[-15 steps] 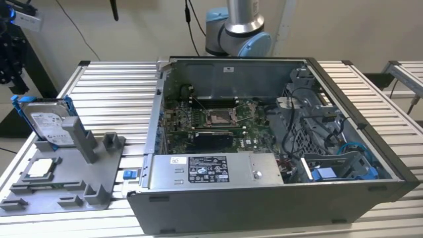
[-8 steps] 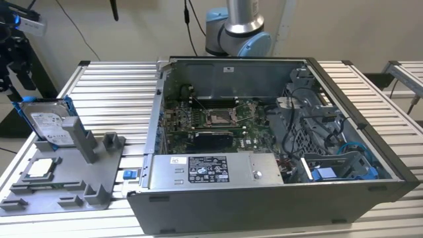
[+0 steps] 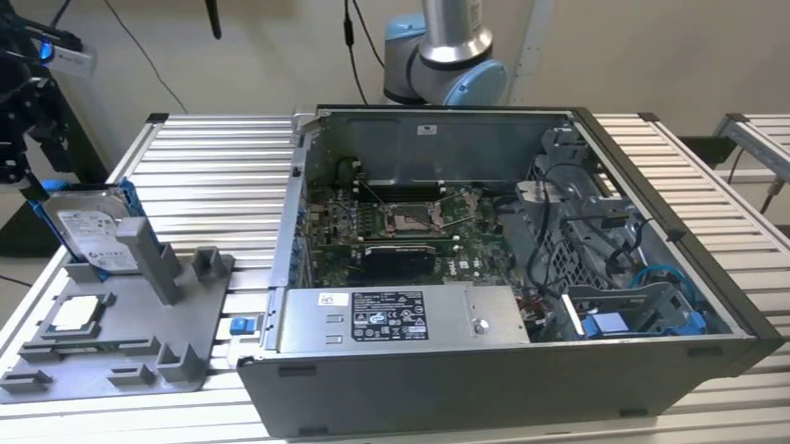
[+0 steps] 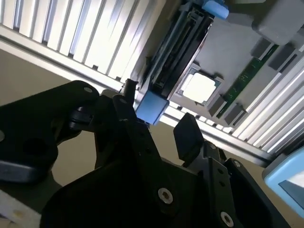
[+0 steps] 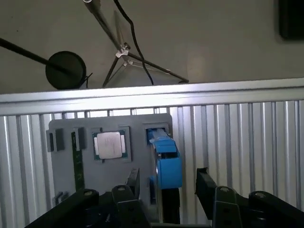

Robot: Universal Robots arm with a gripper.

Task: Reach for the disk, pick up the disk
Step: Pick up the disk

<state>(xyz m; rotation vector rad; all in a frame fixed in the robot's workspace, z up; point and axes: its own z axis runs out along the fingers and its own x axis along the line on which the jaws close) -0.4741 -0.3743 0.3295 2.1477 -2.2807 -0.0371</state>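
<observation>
The disk [image 3: 92, 231] stands on edge in a slot of the grey fixture plate [image 3: 124, 356] at the exterior view's left, its white label and blue carrier bracket showing. My gripper [image 3: 28, 180] hangs at its outer end, off the table's left edge. In the first wrist view the disk [image 5: 165, 164] is edge-on, and my gripper [image 5: 169, 183] is open with a black finger [image 5: 134, 180] on each side and a gap to both. In the second wrist view the blue corner of the disk [image 4: 152, 105] sits between the fingers of the gripper [image 4: 157, 114].
A square silver CPU chip [image 3: 74, 314] lies in the fixture plate beside the disk. A small blue clip [image 3: 240, 326] sits by the open computer case [image 3: 494, 277], which takes up the table's middle. The arm's base [image 3: 445, 55] stands behind the case. A tripod [image 5: 123, 52] stands on the floor.
</observation>
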